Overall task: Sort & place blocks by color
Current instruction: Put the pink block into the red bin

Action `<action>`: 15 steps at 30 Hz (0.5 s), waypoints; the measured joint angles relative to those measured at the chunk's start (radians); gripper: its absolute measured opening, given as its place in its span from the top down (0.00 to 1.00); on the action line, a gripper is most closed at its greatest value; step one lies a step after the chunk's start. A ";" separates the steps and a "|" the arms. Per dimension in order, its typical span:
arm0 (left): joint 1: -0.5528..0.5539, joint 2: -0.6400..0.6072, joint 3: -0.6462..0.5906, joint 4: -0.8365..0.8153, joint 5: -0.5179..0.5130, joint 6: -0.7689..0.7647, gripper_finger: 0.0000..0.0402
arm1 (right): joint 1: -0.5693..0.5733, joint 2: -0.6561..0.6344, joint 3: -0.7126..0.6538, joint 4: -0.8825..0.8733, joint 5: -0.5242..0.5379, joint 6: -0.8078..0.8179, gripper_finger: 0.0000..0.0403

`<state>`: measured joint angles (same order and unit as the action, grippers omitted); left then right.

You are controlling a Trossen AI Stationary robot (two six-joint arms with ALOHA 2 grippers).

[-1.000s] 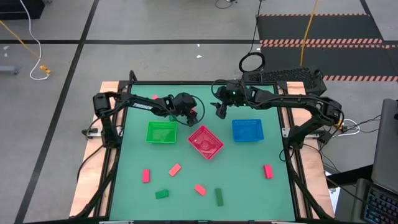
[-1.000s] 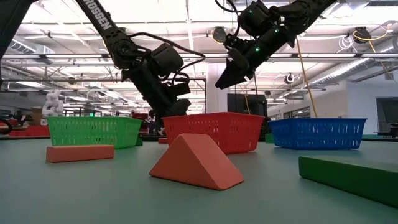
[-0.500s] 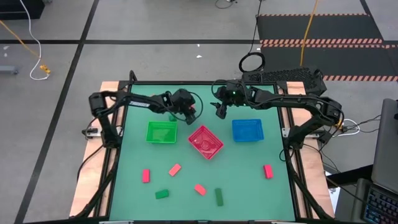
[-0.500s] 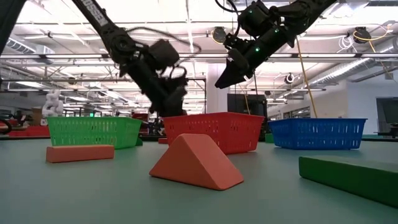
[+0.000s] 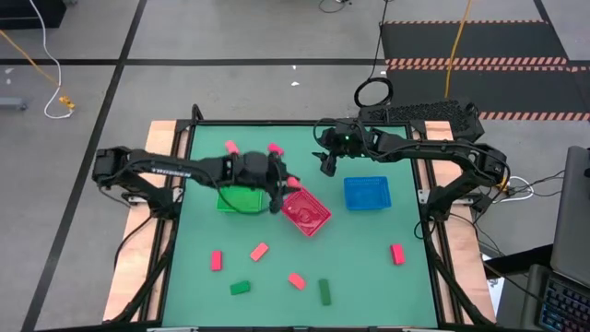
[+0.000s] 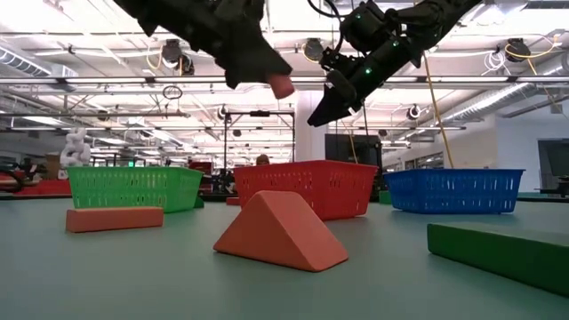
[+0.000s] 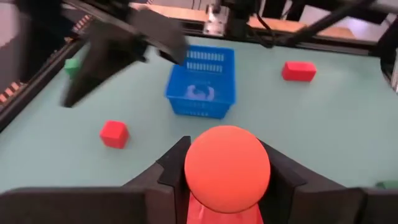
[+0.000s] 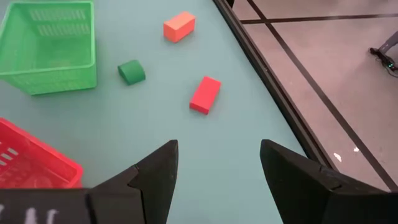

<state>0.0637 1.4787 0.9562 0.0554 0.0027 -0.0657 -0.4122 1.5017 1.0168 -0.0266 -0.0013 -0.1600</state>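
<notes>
A teal-green table top (image 5: 369, 267) is seen, framed in pale wood. Three mesh baskets are lined up on it: a bright green basket (image 5: 239, 196), a red basket (image 5: 305, 210) and a blue basket (image 5: 367, 193). Blocks are scattered near: red block (image 5: 397, 254), salmon wedge (image 6: 279, 233), dark green bar (image 5: 324, 291). A salmon-pink round block (image 7: 227, 169) is pinched in black fingers (image 7: 174, 171).

A 'TROSSEN' label on a black arm.
</notes>
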 joint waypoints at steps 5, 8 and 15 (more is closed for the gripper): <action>-0.063 0.074 -0.002 0.012 -0.029 0.003 0.68 | 0.000 0.000 0.000 0.000 0.000 0.002 0.45; -0.063 0.109 -0.002 0.020 -0.054 -0.016 0.68 | 0.000 0.000 0.000 0.000 0.000 0.014 0.45; -0.057 0.126 -0.002 0.025 -0.091 -0.059 0.31 | 0.001 0.000 0.000 -0.007 0.000 0.013 0.45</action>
<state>0.0071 1.6043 0.9546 0.0806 -0.0886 -0.1246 -0.4110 1.5017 1.0168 -0.0334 -0.0013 -0.1472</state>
